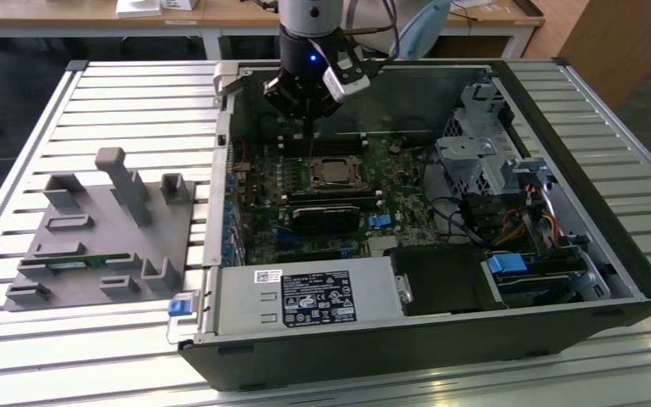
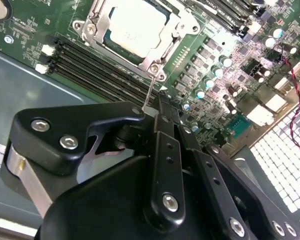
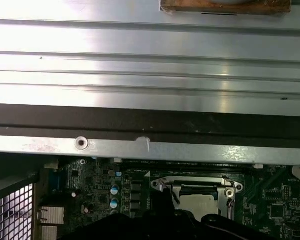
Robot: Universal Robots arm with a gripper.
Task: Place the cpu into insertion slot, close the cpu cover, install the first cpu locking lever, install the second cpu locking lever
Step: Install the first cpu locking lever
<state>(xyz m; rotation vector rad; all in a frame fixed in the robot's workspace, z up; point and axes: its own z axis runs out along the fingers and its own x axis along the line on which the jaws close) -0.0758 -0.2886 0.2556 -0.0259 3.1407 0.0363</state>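
Closest to my lens in the second wrist view is the black linkage of the gripper [image 2: 160, 107], its two fingers drawn together to a narrow tip with nothing between them that I can make out; I read it as closed and empty, probably so the tip can work as a slim pusher rather than a clamp. Right at that tip a thin wire locking lever [image 2: 150, 90] slants up toward the corner of the socket, close enough that I cannot tell whether the tip touches it. Beyond it the cpu [image 2: 135, 25] lies flat in the insertion slot [image 2: 110, 42], dull silver top facing up, and the cpu cover [image 2: 97, 22] is folded down around it, its window framing the chip, which I judge means seating and closing are done. Beside the socket run the long black memory slots [image 2: 95, 67] on the green motherboard [image 2: 25, 30]. In the exterior view the arm hangs over the far edge of the open computer case [image 1: 597, 254], with the grey fixture block [image 1: 105, 229] well apart at that view's left on the slatted table [image 1: 31, 136].
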